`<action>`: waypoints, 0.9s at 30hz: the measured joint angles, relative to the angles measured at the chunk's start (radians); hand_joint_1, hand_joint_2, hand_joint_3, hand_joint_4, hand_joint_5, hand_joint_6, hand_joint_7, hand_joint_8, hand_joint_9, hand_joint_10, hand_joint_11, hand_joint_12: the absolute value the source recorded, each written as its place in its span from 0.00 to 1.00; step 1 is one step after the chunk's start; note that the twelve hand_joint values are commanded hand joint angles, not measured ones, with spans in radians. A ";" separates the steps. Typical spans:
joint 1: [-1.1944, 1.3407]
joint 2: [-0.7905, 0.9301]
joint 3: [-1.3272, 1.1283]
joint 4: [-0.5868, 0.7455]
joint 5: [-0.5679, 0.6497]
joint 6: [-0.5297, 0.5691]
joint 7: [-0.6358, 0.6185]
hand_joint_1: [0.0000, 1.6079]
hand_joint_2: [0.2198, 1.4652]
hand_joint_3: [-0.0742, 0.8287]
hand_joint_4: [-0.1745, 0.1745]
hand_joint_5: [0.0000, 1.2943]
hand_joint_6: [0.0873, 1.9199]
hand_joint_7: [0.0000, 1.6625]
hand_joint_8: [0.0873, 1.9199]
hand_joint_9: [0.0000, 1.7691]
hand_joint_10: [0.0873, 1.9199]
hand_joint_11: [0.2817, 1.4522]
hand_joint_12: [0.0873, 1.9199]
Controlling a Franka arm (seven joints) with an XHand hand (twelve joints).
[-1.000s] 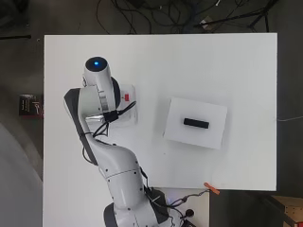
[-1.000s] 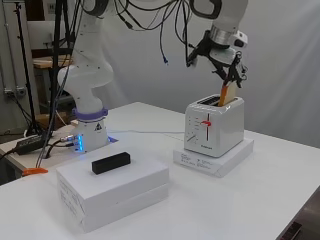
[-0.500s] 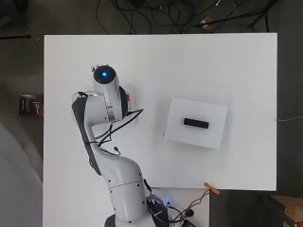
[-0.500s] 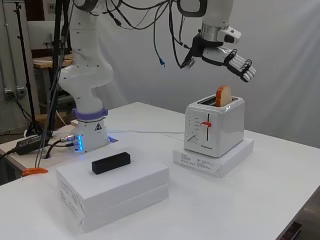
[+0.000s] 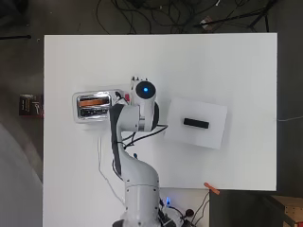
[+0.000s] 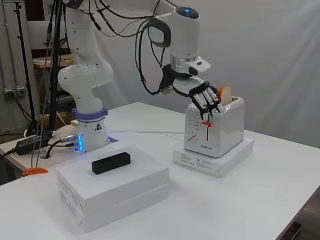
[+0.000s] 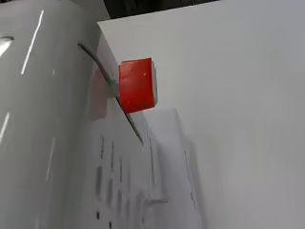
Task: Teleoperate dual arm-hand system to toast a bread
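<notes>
A white toaster (image 6: 220, 127) stands on a flat white box (image 6: 212, 161) at the table's left in the overhead view, toaster (image 5: 92, 107). A slice of bread (image 6: 224, 93) sticks up out of one slot, bread (image 5: 93, 100). The red lever (image 6: 206, 123) sits high on the toaster's front face. My hand (image 6: 201, 95) is open, its fingers stretched downward against the front top edge, just above the lever. The wrist view shows the red lever (image 7: 137, 86) close up against the toaster's front. In the overhead view the arm hides the hand.
A stacked white box (image 6: 115, 187) with a black block (image 6: 111, 163) on top stands in the middle of the table, block (image 5: 196, 123). An orange clip (image 5: 212, 189) lies at the table's near edge. Cables run around the arm's base (image 6: 90, 135).
A second ago the hand held the bread over the slot. The bread now sits in the slot, and the open hand has come down to the toaster's front, above the lever.
</notes>
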 joint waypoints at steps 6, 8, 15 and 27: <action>-0.019 0.121 -0.068 -0.008 0.099 0.082 -0.128 0.09 0.70 0.08 0.62 0.59 0.00 0.64 1.00 0.76 1.00 0.65 1.00; -0.021 0.135 -0.072 -0.012 0.121 0.090 -0.134 0.11 0.70 0.08 0.62 0.57 0.00 0.63 1.00 0.75 1.00 0.65 1.00; -0.025 0.213 -0.058 0.013 0.125 0.106 -0.115 0.14 0.70 0.08 0.44 0.32 0.00 0.57 1.00 0.72 1.00 0.65 1.00; -0.031 0.212 -0.038 0.002 0.164 0.103 -0.299 0.17 0.71 0.08 0.23 0.37 0.00 0.75 1.00 0.90 1.00 0.85 1.00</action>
